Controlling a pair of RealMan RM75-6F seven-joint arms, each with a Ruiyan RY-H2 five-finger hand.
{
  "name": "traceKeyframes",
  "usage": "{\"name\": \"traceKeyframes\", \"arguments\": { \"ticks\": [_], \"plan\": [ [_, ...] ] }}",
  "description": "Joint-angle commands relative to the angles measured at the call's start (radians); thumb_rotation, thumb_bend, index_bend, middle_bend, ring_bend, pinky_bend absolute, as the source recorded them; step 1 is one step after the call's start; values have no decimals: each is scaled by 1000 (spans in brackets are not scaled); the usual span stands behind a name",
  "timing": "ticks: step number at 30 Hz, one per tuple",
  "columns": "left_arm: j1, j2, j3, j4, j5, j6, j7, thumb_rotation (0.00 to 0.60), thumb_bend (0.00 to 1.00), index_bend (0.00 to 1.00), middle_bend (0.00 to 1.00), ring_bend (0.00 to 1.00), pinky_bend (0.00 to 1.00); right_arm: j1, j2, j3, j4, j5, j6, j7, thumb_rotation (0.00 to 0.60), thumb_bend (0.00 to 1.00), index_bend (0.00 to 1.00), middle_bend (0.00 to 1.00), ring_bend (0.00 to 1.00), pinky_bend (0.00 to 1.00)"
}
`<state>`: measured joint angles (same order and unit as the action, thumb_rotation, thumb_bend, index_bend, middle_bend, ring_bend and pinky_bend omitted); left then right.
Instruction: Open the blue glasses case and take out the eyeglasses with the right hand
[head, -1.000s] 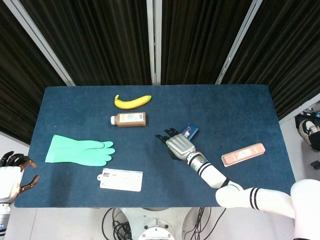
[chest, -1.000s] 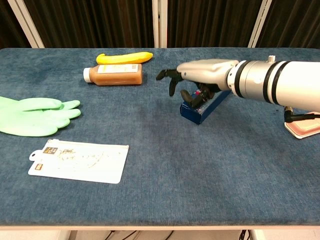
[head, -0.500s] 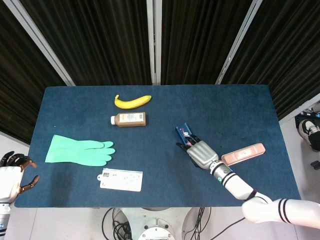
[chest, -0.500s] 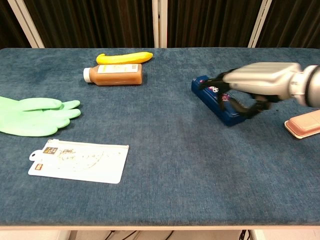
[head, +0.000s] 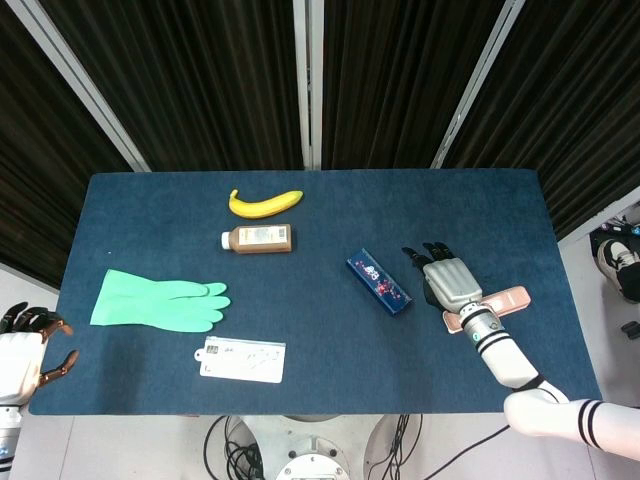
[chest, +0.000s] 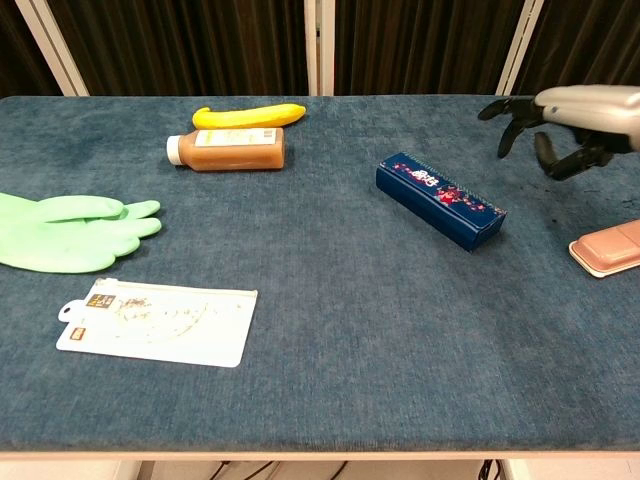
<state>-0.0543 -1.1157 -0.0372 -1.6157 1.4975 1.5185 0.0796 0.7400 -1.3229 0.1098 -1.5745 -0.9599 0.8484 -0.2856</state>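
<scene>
Nearest the robot: white zip pouch (chest: 156, 321) w/ printed label, flat near the table's (head: 480, 215) front edge; print too small to read. L hand (head: 22, 350) sits off the front-left corner of the table, partly cut by the frame edge in head view, not seen in chest view; fingers curled in, nothing in them as far as can be told. Green rubber glove (chest: 65, 231) lies flat just behind the pouch, cuff cut off at chest view's left edge.

Mid-table: blue glasses case (head: 379, 281) lying closed, diagonal, small pink/white pattern on lid; contents not visible. R hand (head: 447, 280) is just right of the case, apart from it, held above the cloth, fingers spread and bent downward, holding nothing. Chest view cuts the wrist at the right edge. Pink flat case (head: 492, 306) is partly covered by the R wrist in head view; only its end shows in chest view.

Farther back: brown bottle (chest: 228, 150) on its side, white cap to the left, and a banana (chest: 250, 115) just behind it. Dark curtains (head: 200, 80) past the far edge.
</scene>
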Motion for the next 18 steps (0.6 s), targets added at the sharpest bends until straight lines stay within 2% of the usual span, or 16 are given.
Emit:
{"name": "traceKeyframes", "arguments": {
  "ticks": [1,5,10,18],
  "plan": [
    [0,-1,0,1,0,0,-2,600,239,482,374,228,147,75,-75,39,88,93,-105,-10,600,927,0,250,0,0],
    [0,1,0,1,1,0,-7,600,239,482,374,228,147,134,-114,53,124,166,-160,-35,600,929,0,248,0,0],
    [-1,2,0,1,1,-2,-13,600,239,482,374,228,147,178,-134,76,100,172,-187,-21,600,941,0,248,0,0],
    [0,4,1,1,3,-1,-19,600,239,482,374,228,147,235,-144,40,20,182,-196,-67,600,939,0,248,0,0]
  ]
}}
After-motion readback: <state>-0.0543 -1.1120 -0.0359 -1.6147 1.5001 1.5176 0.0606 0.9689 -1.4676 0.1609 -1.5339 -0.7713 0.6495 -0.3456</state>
